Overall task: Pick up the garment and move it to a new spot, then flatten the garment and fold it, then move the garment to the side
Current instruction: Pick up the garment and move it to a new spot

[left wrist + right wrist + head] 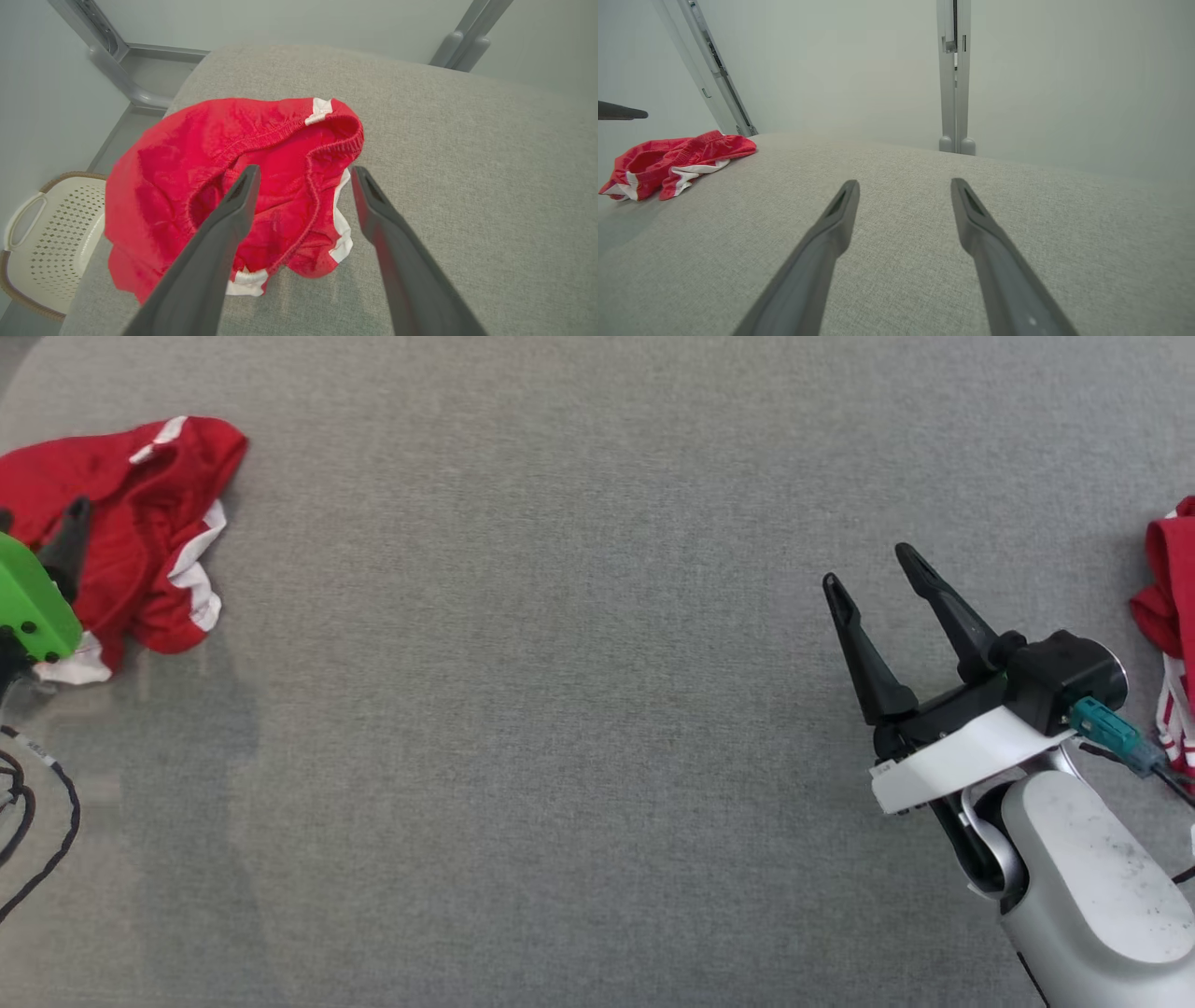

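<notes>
A crumpled red garment point(140, 513) with white trim and an elastic waistband lies at the far left of the grey table. In the left wrist view my left gripper point(304, 171) is open just above the garment point(187, 163), one finger over the waistband opening and the other over its white-trimmed edge. In the head view one dark finger point(70, 537) of that gripper shows over the cloth, beside its green housing. My right gripper point(873, 569) is open and holds nothing, low over bare table at the right point(904, 184). The garment point(672, 161) lies far off to its left.
A second red cloth with white stripes point(1167, 607) lies at the table's right edge. A white perforated basket point(51, 238) stands on the floor beyond the table's left corner. Black cables point(37, 803) hang at the lower left. Metal frame posts point(955, 74) stand behind the table.
</notes>
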You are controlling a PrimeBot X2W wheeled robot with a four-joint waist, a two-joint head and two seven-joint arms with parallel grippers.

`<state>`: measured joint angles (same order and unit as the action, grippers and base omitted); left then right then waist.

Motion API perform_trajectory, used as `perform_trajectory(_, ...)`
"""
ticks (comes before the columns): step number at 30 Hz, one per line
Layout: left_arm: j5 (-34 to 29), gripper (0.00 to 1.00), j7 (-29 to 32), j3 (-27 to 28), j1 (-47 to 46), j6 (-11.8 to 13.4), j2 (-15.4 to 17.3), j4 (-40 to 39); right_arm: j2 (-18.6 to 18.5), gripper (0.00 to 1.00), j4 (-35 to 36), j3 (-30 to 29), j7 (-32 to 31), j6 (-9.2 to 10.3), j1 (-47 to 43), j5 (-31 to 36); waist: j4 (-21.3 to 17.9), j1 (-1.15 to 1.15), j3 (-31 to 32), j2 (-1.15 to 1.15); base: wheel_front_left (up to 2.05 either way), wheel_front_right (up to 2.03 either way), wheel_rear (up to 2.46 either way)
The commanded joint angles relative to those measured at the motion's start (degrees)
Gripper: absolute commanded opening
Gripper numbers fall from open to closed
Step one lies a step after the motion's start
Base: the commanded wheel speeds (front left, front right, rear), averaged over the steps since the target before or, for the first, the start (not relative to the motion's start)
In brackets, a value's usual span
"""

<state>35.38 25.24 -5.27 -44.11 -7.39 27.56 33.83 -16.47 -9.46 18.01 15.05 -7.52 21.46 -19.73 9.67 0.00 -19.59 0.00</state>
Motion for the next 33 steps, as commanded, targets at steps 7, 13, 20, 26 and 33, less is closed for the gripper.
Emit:
perform_trajectory(7, 7.2, 1.00, 0.5, -6.0, -2.3, -0.1, 3.8, 8.9, 0.4, 1.00, 1.1, 0.3, 0.1, 0.06, 2.2, 0.2, -10.2, 0.00, -8.1, 0.00, 0.00, 0.00, 0.00)
perform_trajectory(13, 7.6, 0.65, -0.2, -8.6, -3.8, -0.1, 5.0, 17.0, 0.4, 1.00, 0.7, 0.7, 0.1, 0.06, 2.0, -0.2, -11.2, 0.00, -7.6, 0.00, 0.00, 0.00, 0.00)
perform_trajectory(20, 8.4, 0.00, -3.6, -12.7, -5.3, -0.1, 5.6, 18.7, 1.0, 1.00, -0.3, 1.0, 0.1, 0.05, 0.8, -0.4, -10.6, 0.00, -4.8, 0.00, 0.00, 0.00, 0.00)
perform_trajectory(26, 7.7, 0.00, -7.8, -19.0, -5.6, -0.1, 7.3, 15.2, 1.9, 1.00, -1.7, 1.8, 0.1, 0.05, -0.1, -1.1, -10.2, 0.00, -0.2, 0.00, 0.00, 0.00, 0.00)
perform_trajectory(33, 11.4, 0.00, -9.5, -25.0, -5.3, -0.1, 9.8, 6.0, 3.6, 1.00, -3.3, 1.8, 0.1, 0.05, -2.1, -2.0, -11.3, 0.00, 7.1, 0.00, 0.00, 0.00, 0.00)
